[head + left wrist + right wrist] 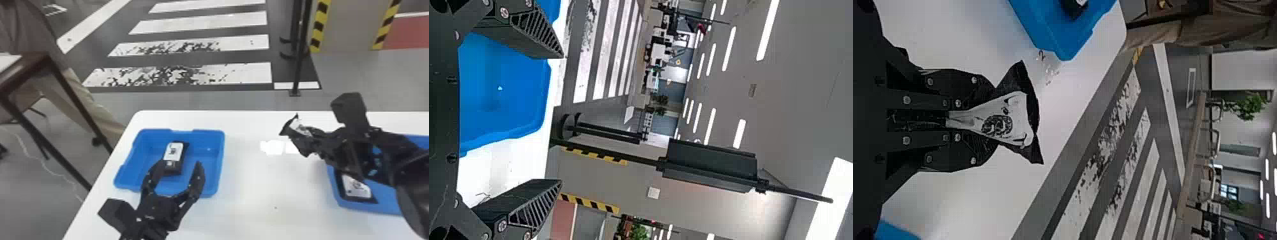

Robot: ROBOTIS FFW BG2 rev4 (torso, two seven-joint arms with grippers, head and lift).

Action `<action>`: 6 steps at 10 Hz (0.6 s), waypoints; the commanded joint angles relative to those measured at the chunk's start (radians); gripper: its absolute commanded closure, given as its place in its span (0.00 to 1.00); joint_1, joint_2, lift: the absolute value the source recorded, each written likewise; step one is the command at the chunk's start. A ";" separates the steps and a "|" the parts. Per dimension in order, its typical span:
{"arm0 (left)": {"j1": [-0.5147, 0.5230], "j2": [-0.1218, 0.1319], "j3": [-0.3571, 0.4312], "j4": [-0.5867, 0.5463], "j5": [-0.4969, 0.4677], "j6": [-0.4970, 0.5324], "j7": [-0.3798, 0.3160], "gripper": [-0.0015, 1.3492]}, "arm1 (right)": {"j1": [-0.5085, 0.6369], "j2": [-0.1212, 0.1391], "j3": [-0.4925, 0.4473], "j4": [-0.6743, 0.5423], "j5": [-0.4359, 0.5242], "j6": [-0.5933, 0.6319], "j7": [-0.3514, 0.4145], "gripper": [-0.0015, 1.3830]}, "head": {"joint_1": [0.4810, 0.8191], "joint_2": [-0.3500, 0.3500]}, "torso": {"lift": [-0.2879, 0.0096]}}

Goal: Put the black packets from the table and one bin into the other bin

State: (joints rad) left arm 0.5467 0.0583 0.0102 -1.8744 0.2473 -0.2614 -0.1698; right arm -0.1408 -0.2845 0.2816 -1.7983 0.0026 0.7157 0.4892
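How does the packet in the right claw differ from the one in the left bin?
The held packet is pinched in the right gripper above the table; the binned packet lies in the left bin. The held packet looks creased and pulled narrow where squeezed, while the binned packet looks flatter. Both are black and white.

white labels [173,151] on the black packets [175,170], dark squiggles printed on them, can't make out a word or number from here tbh

Left gripper [180,162]: fingers spread, one in front of bin [504,95], other off to bin's side. Bin on table [504,165]. Crosswalk [586,60], black panel [709,162] beyond bin.
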 commanded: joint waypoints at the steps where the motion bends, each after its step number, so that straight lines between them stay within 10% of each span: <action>1: 0.001 -0.002 0.004 0.001 0.000 -0.001 -0.004 0.11 | 0.094 0.008 -0.142 -0.103 0.063 0.030 -0.014 0.80 | 0.63 0.70 | 0.60; 6: 0.003 -0.003 0.014 -0.002 0.000 -0.009 -0.011 0.11 | 0.354 0.053 -0.451 -0.265 0.167 0.070 -0.074 0.69 | 0.63 0.38 | 0.60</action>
State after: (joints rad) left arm 0.5498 0.0551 0.0234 -1.8751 0.2474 -0.2692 -0.1811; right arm 0.1859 -0.2382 -0.1375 -2.0541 0.1646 0.7889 0.4168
